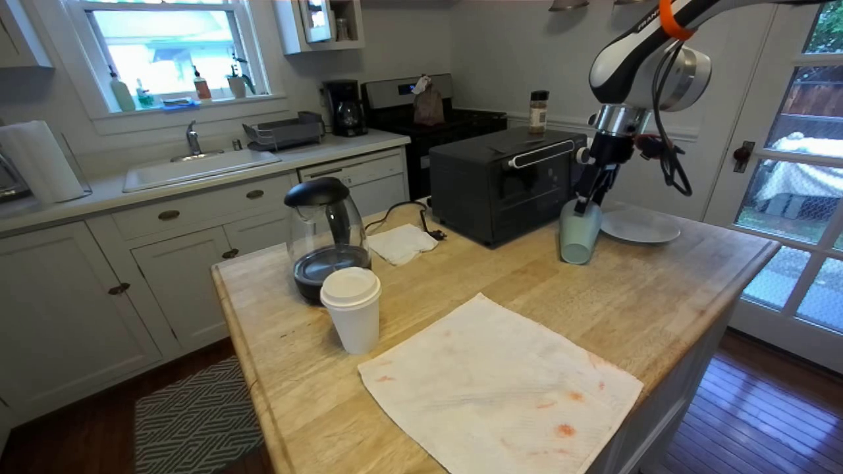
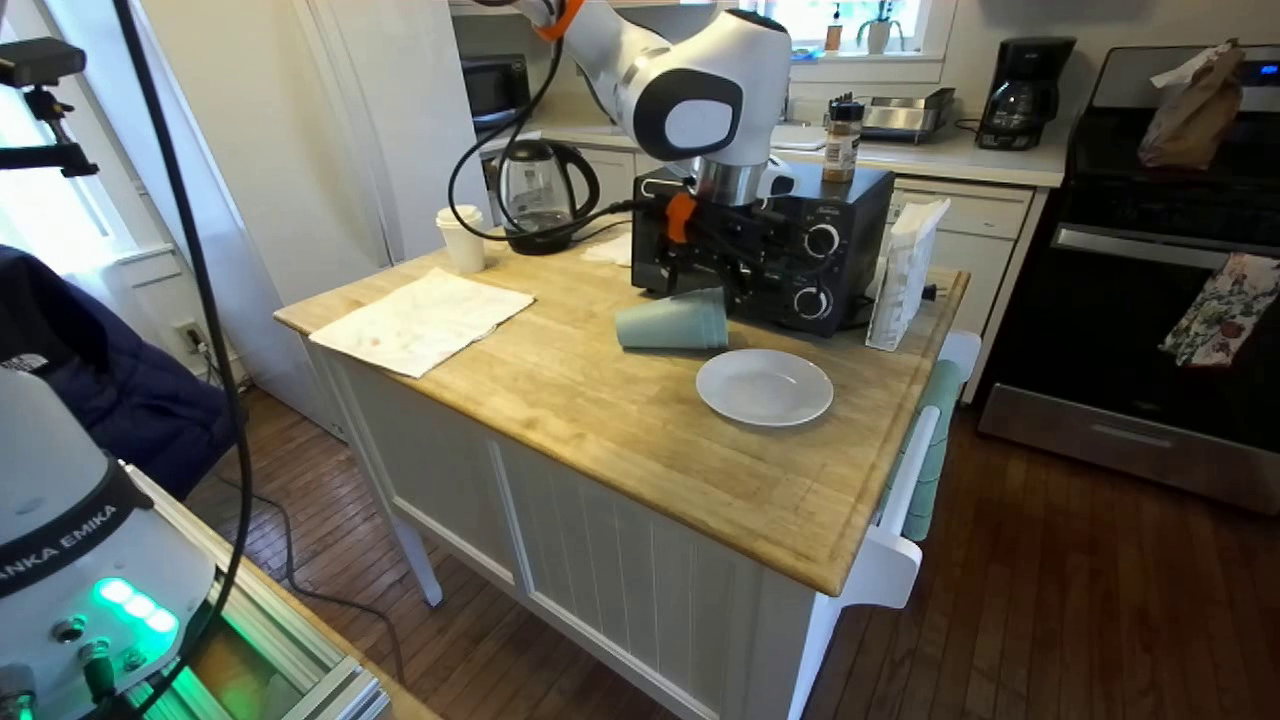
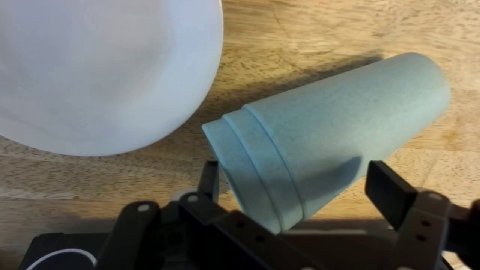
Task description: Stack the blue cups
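Stained towel [image 1: 494, 388] nearest me, flat on the tabletop [image 1: 454, 280]. Then a lidded white cup [image 1: 355, 322], kettle [image 1: 323, 237] just behind. Farther off, three blue cups [image 3: 326, 131], nested, lying on their side near a plate [image 1: 642, 228]. Jaws spread, close over the cups; contact, can't tell. Oven [image 1: 504, 184] beside, shaker [image 1: 538, 113] on top. Window [image 1: 168, 56] beyond.
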Tool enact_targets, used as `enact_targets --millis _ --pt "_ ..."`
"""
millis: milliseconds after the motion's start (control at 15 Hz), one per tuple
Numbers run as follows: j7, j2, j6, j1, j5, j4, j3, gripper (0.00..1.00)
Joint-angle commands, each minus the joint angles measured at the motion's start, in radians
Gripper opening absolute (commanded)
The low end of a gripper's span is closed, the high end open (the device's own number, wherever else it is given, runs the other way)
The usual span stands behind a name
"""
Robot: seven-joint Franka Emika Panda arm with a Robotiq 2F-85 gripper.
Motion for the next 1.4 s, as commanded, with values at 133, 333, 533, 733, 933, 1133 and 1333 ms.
enact_targets --millis 133,333,533,733,933,1133,1333 --pt "-0.047 0.05 -0.046 -0.011 0.005 0.086 0.014 1.0" --pt "-0.062 0.058 -0.131 -0.005 -0.01 0.109 0.008 0.66" --pt "-0.054 0.063 -0.207 0.0 -0.011 0.141 0.0 0.45" --pt "-0.051 0.064 -0.261 0.002 -0.005 0.166 -0.004 0.27" --pt "-0.051 0.056 -0.288 0.004 0.002 0.169 -0.004 0.14" --pt "-0.045 0.047 -0.297 0.01 0.002 0.17 -0.006 0.11" --pt "-0.024 0.02 -0.298 0.02 0.007 0.15 -0.007 0.08"
